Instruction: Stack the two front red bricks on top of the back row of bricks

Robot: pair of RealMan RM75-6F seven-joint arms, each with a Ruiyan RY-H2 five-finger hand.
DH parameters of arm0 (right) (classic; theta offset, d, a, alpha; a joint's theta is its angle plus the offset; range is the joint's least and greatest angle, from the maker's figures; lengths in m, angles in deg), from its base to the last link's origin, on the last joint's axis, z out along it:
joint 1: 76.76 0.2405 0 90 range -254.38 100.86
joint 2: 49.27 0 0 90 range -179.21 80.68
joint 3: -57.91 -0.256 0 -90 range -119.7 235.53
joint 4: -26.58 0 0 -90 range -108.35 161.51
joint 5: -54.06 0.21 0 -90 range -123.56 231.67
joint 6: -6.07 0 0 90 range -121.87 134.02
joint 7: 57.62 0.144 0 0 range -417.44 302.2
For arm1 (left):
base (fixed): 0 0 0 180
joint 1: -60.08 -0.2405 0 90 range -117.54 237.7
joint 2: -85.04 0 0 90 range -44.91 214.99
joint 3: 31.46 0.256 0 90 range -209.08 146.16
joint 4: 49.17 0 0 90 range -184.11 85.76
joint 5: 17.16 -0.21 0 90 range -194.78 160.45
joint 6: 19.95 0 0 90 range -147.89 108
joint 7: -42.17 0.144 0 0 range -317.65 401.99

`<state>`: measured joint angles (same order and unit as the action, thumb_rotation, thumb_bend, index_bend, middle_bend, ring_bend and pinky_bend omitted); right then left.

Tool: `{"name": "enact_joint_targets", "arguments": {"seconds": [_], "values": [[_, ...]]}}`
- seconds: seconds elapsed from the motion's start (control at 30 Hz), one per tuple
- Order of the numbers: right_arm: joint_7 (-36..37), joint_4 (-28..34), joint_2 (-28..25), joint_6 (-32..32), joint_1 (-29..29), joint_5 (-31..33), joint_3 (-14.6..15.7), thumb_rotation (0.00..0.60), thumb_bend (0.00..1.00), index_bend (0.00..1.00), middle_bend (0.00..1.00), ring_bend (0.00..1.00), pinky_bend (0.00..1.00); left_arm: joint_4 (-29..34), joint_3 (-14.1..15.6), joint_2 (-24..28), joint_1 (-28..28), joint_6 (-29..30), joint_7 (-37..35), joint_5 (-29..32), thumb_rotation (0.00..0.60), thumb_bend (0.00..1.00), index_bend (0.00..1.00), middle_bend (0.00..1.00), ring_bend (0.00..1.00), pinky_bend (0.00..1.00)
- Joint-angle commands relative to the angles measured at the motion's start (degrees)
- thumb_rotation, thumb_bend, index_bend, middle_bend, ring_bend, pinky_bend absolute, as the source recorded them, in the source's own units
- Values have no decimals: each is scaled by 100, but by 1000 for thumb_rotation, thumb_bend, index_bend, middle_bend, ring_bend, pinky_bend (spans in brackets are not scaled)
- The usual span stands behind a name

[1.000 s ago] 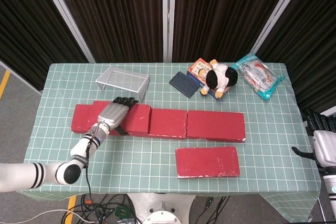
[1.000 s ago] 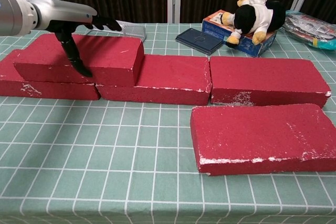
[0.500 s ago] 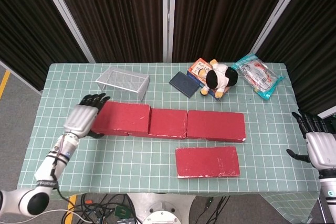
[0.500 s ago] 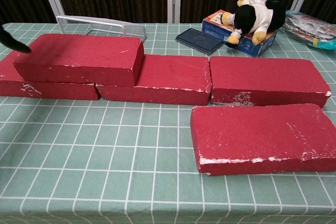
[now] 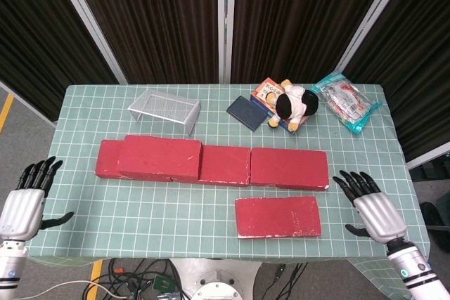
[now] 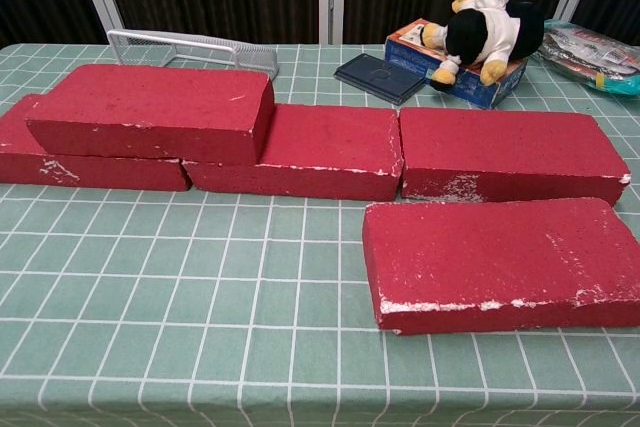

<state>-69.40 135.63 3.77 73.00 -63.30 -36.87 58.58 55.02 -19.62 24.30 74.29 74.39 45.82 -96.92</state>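
Hands first: the left hand [image 5: 22,205] hangs off the table's left edge, fingers spread and holding nothing; the right hand [image 5: 373,209] hovers by the right front corner, likewise spread and empty. Just left of it lies the front red brick [image 5: 278,216], alone on the table [image 5: 176,209]. Behind it runs the back row of bricks [image 5: 288,168], with the stacked red brick [image 5: 159,159] lying on the row's left end. Further back stand a wire rack [image 5: 166,109], a dark case [image 5: 247,112], a plush toy [image 5: 295,104] lying on a printed box [image 5: 266,93] whose lettering is too small to read, and a snack packet [image 5: 346,102]. Green checked cloth covers the table; dark curtains hang behind.
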Motion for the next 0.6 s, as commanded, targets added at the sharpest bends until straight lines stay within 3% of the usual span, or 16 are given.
{"name": "enact_joint_targets", "arguments": {"seconds": [0.03,0.6], "values": [[-375,155,239,-350,184,157,52,600,60,0,0,0,0,-304,-1,-120,-217,49,-326,-199,600,26,12,0,0,0],[-1808,530,1305,-1122,715,1144,30,600,0,0,0,0,0,-1024,-260,-183,-692,-308,-1243,-503,600,26,12,0,0,0]]}}
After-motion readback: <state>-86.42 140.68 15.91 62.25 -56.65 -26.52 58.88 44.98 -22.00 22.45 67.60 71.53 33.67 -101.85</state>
